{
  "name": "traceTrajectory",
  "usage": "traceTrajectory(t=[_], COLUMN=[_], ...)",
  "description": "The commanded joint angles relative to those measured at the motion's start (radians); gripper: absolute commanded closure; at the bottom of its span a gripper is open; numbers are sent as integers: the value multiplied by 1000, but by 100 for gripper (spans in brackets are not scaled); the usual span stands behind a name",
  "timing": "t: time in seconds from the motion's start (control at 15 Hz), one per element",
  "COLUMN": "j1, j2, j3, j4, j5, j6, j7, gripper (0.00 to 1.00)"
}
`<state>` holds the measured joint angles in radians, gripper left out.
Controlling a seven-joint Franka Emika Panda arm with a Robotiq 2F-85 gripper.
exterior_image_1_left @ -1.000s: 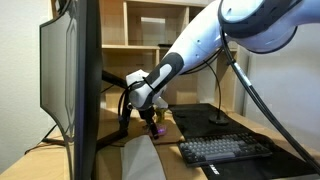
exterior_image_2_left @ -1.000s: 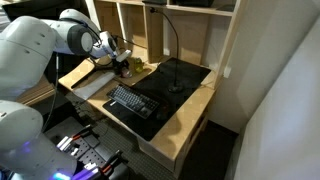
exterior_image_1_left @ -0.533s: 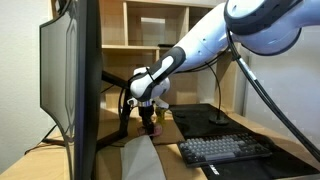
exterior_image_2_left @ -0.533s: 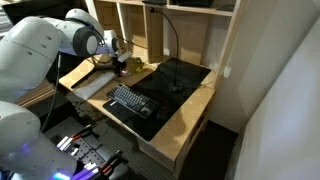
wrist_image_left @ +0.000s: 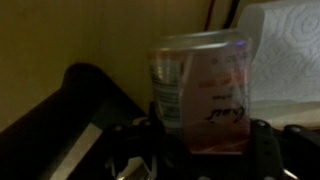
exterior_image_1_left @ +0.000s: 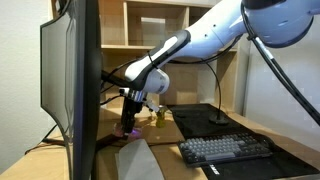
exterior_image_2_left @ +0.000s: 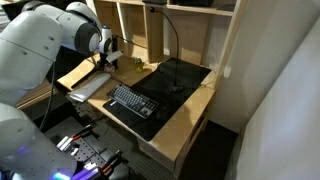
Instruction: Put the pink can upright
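Note:
In the wrist view the pink can (wrist_image_left: 205, 95) fills the middle of the picture, its rim end toward the top. My gripper (wrist_image_left: 200, 138) is shut on it, with a dark finger on either side of its lower part. In an exterior view the gripper (exterior_image_1_left: 131, 112) points down just right of the monitor, and a bit of the pink can (exterior_image_1_left: 127, 131) shows below the fingers, close to the desk. Whether it touches the desk I cannot tell. In the other exterior view the gripper (exterior_image_2_left: 111, 57) is at the desk's back left; a small bit of the pink can shows just below the fingers.
A large monitor (exterior_image_1_left: 70, 85) stands right beside the gripper. A yellow bottle-like item (exterior_image_1_left: 157, 115) sits just behind it. A keyboard (exterior_image_1_left: 225, 150) lies on a black mat (exterior_image_2_left: 170, 80) with a gooseneck lamp (exterior_image_2_left: 168, 40). Shelves stand behind. White paper towel (wrist_image_left: 285, 50) shows past the can.
The jaws have shut on the pink can. The gripper has since shifted toward the monitor with the can in it.

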<state>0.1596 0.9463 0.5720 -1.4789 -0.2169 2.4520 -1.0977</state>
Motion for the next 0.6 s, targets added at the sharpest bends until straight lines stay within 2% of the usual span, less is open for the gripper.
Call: traceTrajectory(t=[0.0,0.07,0.27,0.4,0.53], j1=[-183,-217,-435,-578,-725], j2=[-88,-98,-13,75,178], j3=[110,115,282,388,494], j4=[-245,-292,-390,-432,-476], j5=[69,131,214,254,239], j6=[264,346,522,588,610], j7=[-64,-115,-293,-427,-535], gripper=[58,58,58,58,58])
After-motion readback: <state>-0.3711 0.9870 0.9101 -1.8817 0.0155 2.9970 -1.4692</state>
